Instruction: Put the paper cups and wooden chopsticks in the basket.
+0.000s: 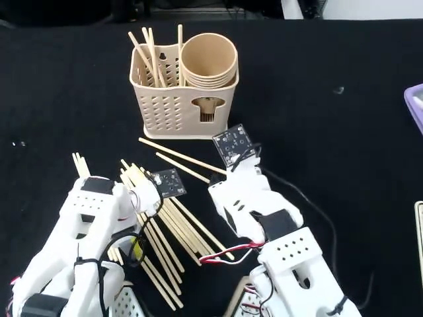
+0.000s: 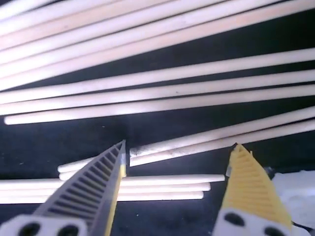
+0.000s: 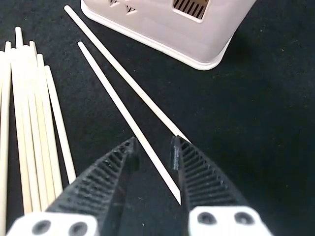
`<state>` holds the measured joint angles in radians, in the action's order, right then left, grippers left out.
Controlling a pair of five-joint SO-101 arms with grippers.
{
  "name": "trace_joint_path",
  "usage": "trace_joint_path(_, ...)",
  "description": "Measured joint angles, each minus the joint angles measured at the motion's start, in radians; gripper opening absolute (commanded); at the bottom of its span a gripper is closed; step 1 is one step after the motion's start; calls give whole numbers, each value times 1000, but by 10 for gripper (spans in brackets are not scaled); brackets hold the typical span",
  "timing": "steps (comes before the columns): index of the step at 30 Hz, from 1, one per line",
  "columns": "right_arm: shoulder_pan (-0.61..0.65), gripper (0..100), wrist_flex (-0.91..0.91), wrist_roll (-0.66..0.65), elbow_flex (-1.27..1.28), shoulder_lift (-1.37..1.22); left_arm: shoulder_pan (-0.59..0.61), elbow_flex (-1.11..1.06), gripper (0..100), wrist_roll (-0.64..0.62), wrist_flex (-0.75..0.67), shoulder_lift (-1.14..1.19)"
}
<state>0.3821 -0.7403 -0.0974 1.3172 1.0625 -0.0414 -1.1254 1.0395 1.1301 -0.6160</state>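
High view: loose pale wooden chopsticks [image 1: 177, 230] lie on the black table [image 1: 344, 132] before a beige perforated basket [image 1: 178, 109] holding stacked brown paper cups [image 1: 209, 59]. Left gripper [image 2: 179, 144] gapes wide over them; right gripper [image 3: 152, 142] holds narrow jaws well above them. Probably light, stiff, slippery; pinch mid-length.

Nothing written can be read here. The right wrist's circuit board [image 1: 232, 144] and the left wrist's circuit board [image 1: 170, 182] carry pale specks (too small to tell whether they are letters). The basket [image 1: 162, 105], paper cups [image 1: 209, 58] and wooden chopsticks [image 3: 22, 123] show plain surfaces.
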Motion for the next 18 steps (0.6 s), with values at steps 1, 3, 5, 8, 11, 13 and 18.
trace_joint_path(1, 0, 114, 0, 0, 0, 0, -9, 0, 322, 0, 3, 0)
trace_joint_path(3, 0, 114, 0, 0, 0, 0, -32, 0, 322, 0, 3, 0)
trace_joint_path(5, 0, 114, 0, 0, 0, 0, -60, -20, 322, 0, -5, 0)
trace_joint_path(8, 0, 114, 0, 0, 0, 0, -77, -80, 322, 2, -61, 0)
trace_joint_path(11, 0, 114, 0, 0, 0, 0, -72, -104, 322, 5, -107, -5)
trace_joint_path(13, 0, 114, 0, 0, 0, 0, -72, -115, 321, 5, -126, -6)
trace_joint_path(18, 0, 114, 0, 0, 0, 0, -75, -126, 321, 5, -158, -12)
